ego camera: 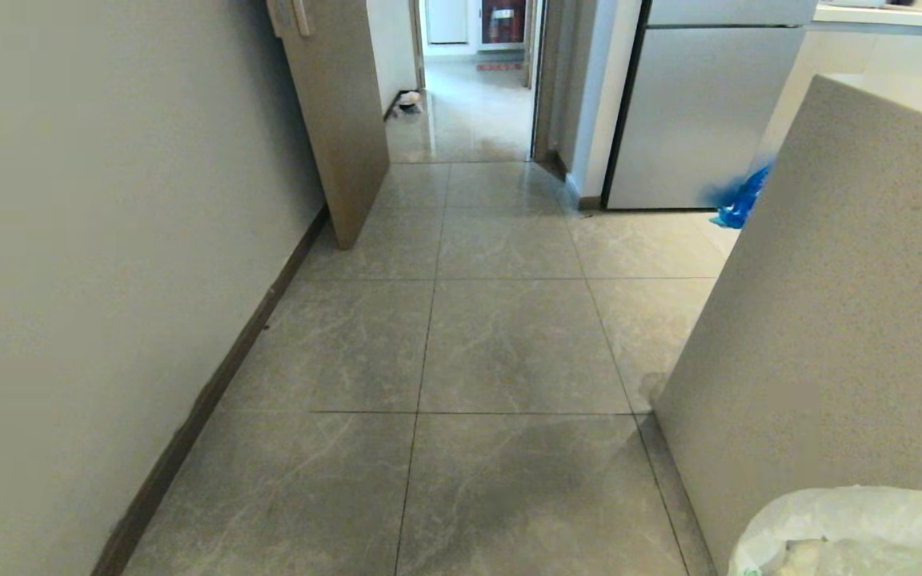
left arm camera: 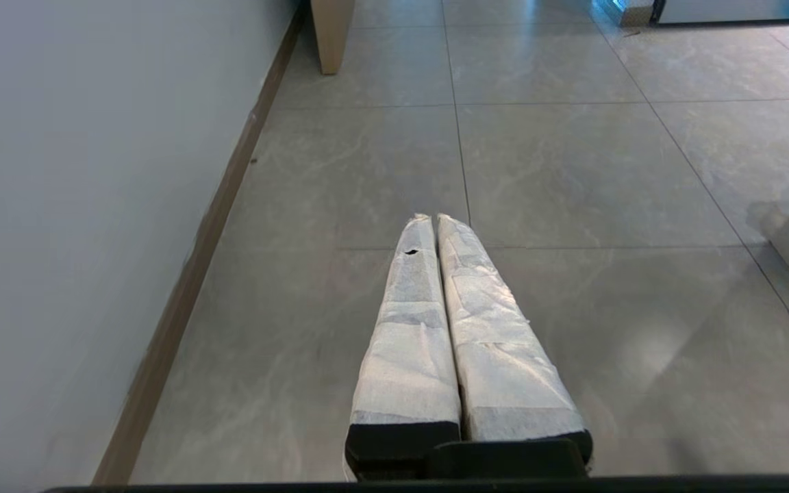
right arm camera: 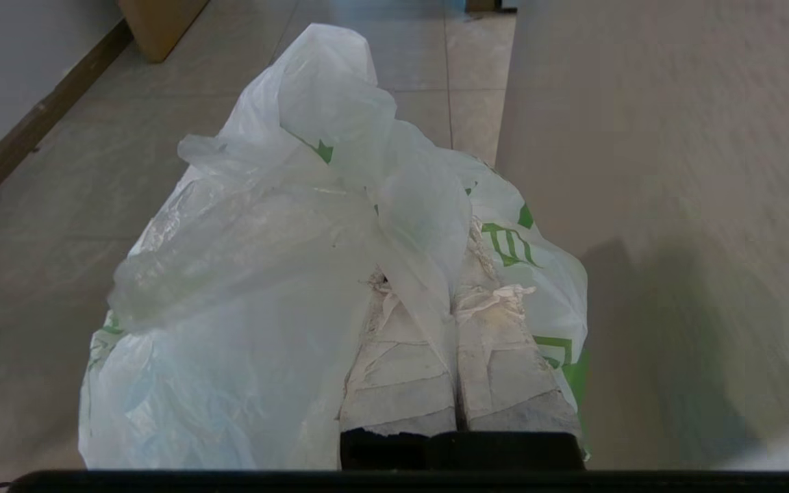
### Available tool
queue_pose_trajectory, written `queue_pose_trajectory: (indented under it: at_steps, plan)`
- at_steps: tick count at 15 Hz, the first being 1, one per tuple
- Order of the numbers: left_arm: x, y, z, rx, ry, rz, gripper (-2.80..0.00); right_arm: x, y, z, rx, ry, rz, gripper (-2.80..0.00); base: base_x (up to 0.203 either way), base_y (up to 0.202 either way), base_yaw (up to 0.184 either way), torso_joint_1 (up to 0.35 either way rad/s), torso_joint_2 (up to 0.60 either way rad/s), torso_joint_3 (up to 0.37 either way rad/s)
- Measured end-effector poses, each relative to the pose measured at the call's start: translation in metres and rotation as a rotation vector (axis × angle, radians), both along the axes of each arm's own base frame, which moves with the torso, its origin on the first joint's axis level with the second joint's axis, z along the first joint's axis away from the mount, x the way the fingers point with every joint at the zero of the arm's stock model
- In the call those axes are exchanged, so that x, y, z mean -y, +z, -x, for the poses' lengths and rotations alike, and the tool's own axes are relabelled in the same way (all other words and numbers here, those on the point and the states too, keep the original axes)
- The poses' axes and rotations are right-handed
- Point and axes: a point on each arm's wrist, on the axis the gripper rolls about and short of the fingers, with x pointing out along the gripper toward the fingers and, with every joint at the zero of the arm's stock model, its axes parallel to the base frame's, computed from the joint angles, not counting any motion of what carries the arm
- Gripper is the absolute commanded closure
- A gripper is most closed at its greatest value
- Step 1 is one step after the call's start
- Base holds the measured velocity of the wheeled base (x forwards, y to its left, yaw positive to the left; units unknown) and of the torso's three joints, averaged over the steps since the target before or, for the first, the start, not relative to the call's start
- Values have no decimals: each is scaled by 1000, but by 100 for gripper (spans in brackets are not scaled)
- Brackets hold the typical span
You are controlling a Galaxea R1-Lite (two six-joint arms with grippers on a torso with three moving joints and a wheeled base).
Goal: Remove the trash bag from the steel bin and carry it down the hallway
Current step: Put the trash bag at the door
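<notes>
Two sets of fingers, both pressed together: right gripper (right arm camera: 459, 287) pinching a fold of the trash bag (right arm camera: 264, 274), which bulges ahead of and around the fingers (steel bin nowhere in view); left gripper (left arm camera: 434, 218) closed on nothing, over bare tile. Carrying stage, judged from the hallway (ego camera: 469, 336) open ahead. Best done by keeping the pinch firm, holding the bag off the speckled cabinet panel (ego camera: 829, 304) just beside it, and steering toward the far doorway (ego camera: 473, 80).
</notes>
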Motion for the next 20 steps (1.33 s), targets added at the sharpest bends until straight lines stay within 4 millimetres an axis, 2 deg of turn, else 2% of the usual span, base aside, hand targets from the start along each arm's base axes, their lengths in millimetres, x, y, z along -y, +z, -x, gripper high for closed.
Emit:
queue_pose_trajectory:
  at_steps: [20]
  plan:
    - [0,0,0,1,0,4,0,0,0,0,0,0,0,0,183,0,-2,2,1,3]
